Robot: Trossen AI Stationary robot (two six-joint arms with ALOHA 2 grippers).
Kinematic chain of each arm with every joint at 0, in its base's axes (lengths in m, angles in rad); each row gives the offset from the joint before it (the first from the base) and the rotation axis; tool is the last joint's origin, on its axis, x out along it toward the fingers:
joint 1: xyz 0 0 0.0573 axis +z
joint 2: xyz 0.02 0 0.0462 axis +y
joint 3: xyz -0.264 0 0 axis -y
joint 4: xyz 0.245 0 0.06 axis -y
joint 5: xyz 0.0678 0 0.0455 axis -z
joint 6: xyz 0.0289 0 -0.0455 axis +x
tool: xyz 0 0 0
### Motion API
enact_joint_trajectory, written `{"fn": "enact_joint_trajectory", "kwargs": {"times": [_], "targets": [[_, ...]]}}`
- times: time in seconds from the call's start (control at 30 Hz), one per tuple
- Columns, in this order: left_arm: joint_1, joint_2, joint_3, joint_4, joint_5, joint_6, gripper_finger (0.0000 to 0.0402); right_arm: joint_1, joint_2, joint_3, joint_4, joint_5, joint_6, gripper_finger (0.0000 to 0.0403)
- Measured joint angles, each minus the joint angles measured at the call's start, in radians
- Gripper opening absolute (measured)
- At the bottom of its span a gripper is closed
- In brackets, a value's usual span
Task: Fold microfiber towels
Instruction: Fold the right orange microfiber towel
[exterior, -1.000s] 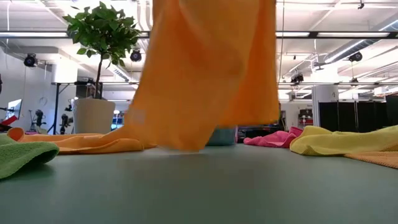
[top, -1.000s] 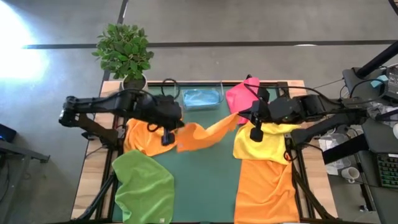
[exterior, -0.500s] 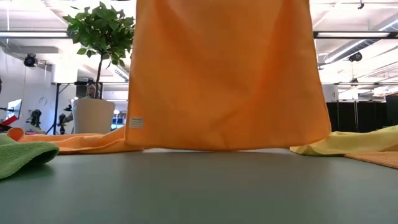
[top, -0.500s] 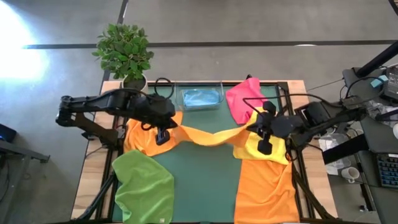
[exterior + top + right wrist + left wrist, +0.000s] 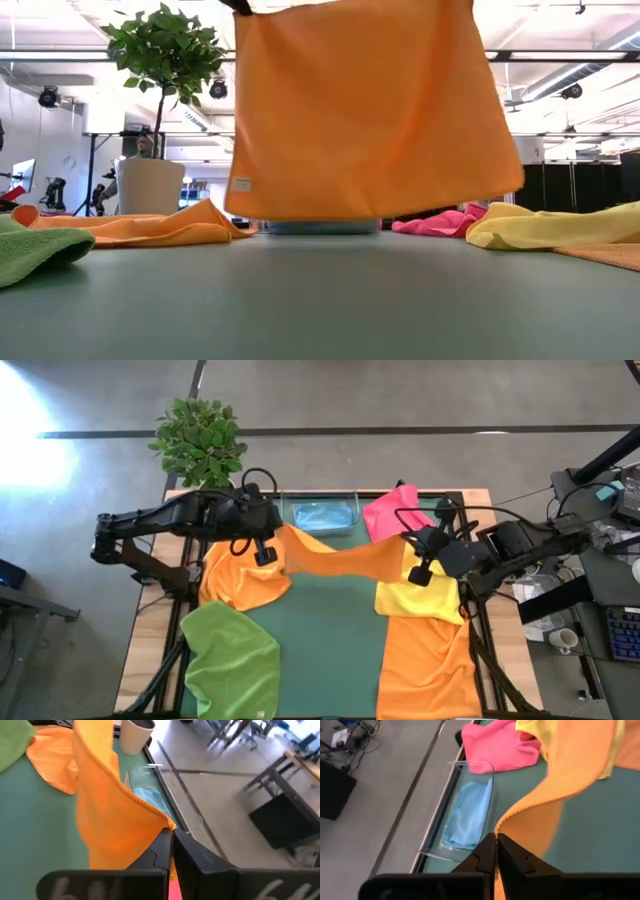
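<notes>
Compared with half a second earlier, the fuzzy orange microfiber towel (image 5: 335, 558) hangs tauter and higher, stretched above the green table mat (image 5: 330, 630). The left gripper (image 5: 264, 554) and right gripper (image 5: 418, 571) are each clamped on one upper corner. Behind it lie the clear plastic tray (image 5: 325, 518) holding a light blue cloth (image 5: 469, 815), a pink towel (image 5: 386, 512) and a yellow towel (image 5: 420, 598).

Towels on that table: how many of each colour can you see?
Orange: 3, one held up between the left gripper and right gripper, one at left, one at right
Yellow: 1
Pink: 1
Green: 1
Light blue: 1
Total: 7
</notes>
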Motion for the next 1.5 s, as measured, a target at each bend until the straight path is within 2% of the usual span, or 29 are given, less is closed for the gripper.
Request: {"fn": "enact_joint_trajectory", "kwargs": {"times": [0.1, 0.2, 0.37, 0.47, 0.73, 0.93, 1.17, 1.33, 1.5], "targets": [[-0.006, 0.000, 0.019, -0.002, 0.010, -0.001, 0.0000, 0.012, -0.005, 0.000, 0.038, -0.034, -0.039, 0.0008], [-0.030, -0.002, 0.044, -0.002, 0.081, -0.072, 0.0000, 0.045, -0.005, 0.000, 0.079, -0.146, -0.060, 0.0008], [-0.117, -0.003, 0.035, -0.009, 0.391, -0.296, 0.0000, 0.134, 0.021, -0.023, 0.122, -0.329, 0.082, 0.0008], [-0.221, 0.009, -0.003, -0.007, 0.479, -0.402, 0.0000, 0.212, 0.061, -0.055, 0.144, -0.370, 0.190, 0.0008], [-0.504, 0.063, -0.206, 0.002, 0.482, -0.715, 0.0000, 0.392, 0.235, -0.143, 0.280, -0.378, 0.428, 0.0008], [-0.644, 0.095, -0.358, 0.123, 0.499, -0.881, 0.0000, 0.471, 0.391, -0.148, 0.394, -0.422, 0.566, 0.0008], [-0.711, 0.149, -0.449, 0.266, 0.503, -0.946, 0.0000, 0.515, 0.564, -0.148, 0.396, -0.422, 0.779, 0.0008], [-0.710, 0.204, -0.458, 0.264, 0.502, -0.945, 0.0000, 0.526, 0.662, -0.148, 0.397, -0.421, 0.892, 0.0008], [-0.696, 0.228, -0.479, 0.254, 0.488, -0.944, 0.0000, 0.520, 0.688, -0.144, 0.378, -0.419, 0.921, 0.0008]]}}
